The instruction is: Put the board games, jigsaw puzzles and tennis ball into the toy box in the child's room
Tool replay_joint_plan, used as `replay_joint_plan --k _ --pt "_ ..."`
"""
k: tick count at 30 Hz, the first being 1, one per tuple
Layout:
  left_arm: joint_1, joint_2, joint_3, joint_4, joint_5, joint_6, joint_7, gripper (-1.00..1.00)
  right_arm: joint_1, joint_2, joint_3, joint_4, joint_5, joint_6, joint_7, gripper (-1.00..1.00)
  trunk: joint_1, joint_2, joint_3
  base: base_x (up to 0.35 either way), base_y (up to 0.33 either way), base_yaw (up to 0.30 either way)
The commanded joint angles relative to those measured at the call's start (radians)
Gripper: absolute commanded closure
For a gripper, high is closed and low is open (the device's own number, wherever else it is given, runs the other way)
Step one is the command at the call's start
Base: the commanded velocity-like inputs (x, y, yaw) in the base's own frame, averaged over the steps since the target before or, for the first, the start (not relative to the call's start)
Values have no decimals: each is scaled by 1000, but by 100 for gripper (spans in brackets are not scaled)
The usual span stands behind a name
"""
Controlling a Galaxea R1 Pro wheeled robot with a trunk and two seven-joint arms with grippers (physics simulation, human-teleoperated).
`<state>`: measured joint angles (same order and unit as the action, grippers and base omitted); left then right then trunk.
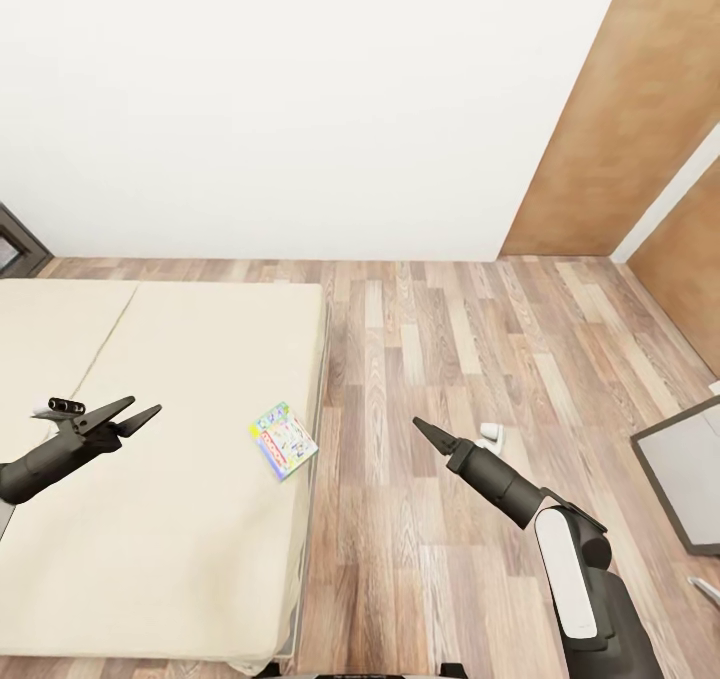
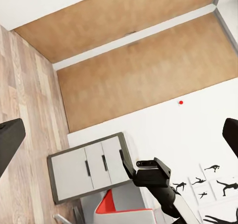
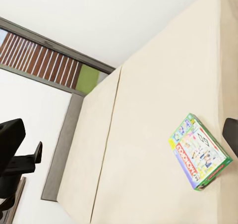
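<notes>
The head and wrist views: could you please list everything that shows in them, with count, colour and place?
bed: one, cream-beige cover, left of the head view, against the white wall.
board game: one, pale green box with printed cover, flat on the bed near its right edge.
floor: wood planks, right of the bed.
cabinet: one, grey top, white doors with dark handles, seen in the left wrist view.
silhouette pictures: several, black on white, on the wall.
left gripper: black, above the bed, jaws apart.
right gripper: black, above the floor, right of the board game.
</notes>
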<state>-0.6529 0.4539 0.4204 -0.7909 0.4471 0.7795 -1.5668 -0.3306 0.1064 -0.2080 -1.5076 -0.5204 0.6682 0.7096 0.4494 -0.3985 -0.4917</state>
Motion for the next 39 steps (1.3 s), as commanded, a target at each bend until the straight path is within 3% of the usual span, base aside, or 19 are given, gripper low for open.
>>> replay_joint_plan --k 1,39 --pt "0 0 0 0 -1 11 -4 -100 -1 1 -2 0 -3 7 2 -100 1 -2 0 0 0 0" --pt "0 0 0 0 -1 12 -4 -100 -1 1 2 0 -3 5 1 -100 1 -2 62 0 0 0"
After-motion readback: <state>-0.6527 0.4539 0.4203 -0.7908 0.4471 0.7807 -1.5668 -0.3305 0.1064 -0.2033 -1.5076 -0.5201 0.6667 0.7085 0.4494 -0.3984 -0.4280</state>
